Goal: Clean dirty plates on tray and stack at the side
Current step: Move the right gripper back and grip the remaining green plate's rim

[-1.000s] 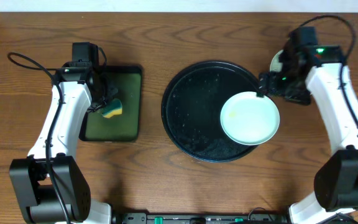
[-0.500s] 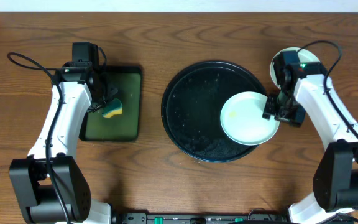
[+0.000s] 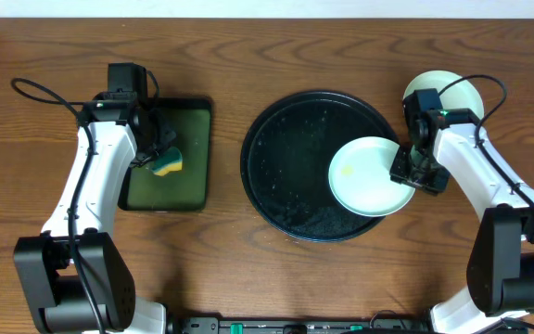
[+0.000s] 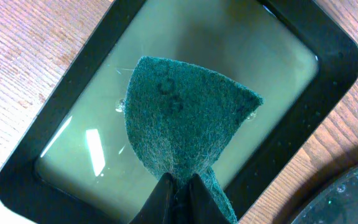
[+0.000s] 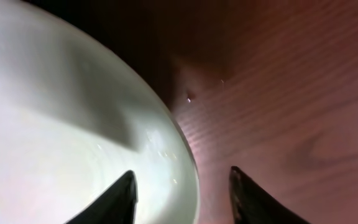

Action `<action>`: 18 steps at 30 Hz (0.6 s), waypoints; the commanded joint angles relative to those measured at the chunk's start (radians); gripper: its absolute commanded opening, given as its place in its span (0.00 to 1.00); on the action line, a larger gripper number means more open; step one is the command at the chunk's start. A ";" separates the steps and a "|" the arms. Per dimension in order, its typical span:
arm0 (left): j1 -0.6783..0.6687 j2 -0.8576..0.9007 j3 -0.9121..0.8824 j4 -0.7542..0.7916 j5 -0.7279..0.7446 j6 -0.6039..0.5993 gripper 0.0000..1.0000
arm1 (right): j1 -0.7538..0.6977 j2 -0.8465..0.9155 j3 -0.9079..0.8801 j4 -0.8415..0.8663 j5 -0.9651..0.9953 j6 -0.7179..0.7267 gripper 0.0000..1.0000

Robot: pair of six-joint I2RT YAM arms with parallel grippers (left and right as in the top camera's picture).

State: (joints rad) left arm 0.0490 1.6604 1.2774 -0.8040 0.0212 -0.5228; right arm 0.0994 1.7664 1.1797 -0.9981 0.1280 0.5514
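Observation:
A pale mint plate (image 3: 364,176) lies on the right part of the round black tray (image 3: 286,158), its edge overhanging the tray rim. My right gripper (image 3: 407,171) is at that plate's right edge. In the right wrist view its jaws (image 5: 182,186) straddle the plate's rim (image 5: 61,124), one fingertip (image 5: 126,183) over the plate and the other over the wood, with gaps on both sides. A second pale plate (image 3: 440,89) sits on the table at the back right. My left gripper (image 3: 158,156) is shut on a green-and-yellow sponge (image 3: 167,165), whose green face (image 4: 182,118) hangs over the small tray.
A rectangular black-rimmed green tray (image 3: 204,153) lies left of the round tray, under the sponge; its rim (image 4: 331,68) shows in the left wrist view. Bare wooden tabletop surrounds both trays.
My right arm has swung from beside the back-right plate down to the tray plate's right rim, its jaws narrowing around it. The back-right plate is uncovered. The left arm is still.

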 commanded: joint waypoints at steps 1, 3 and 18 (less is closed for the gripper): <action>0.002 -0.007 -0.008 0.001 -0.002 0.006 0.08 | -0.008 0.003 -0.052 0.035 -0.006 0.022 0.39; 0.002 -0.007 -0.008 0.000 -0.002 0.006 0.07 | -0.008 0.003 -0.066 0.048 -0.006 0.032 0.34; 0.002 -0.007 -0.008 0.001 -0.002 0.007 0.08 | -0.006 0.003 -0.014 0.068 -0.057 -0.024 0.01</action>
State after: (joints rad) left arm 0.0490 1.6604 1.2774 -0.8040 0.0208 -0.5228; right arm 0.0994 1.7641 1.1217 -0.9375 0.1028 0.5678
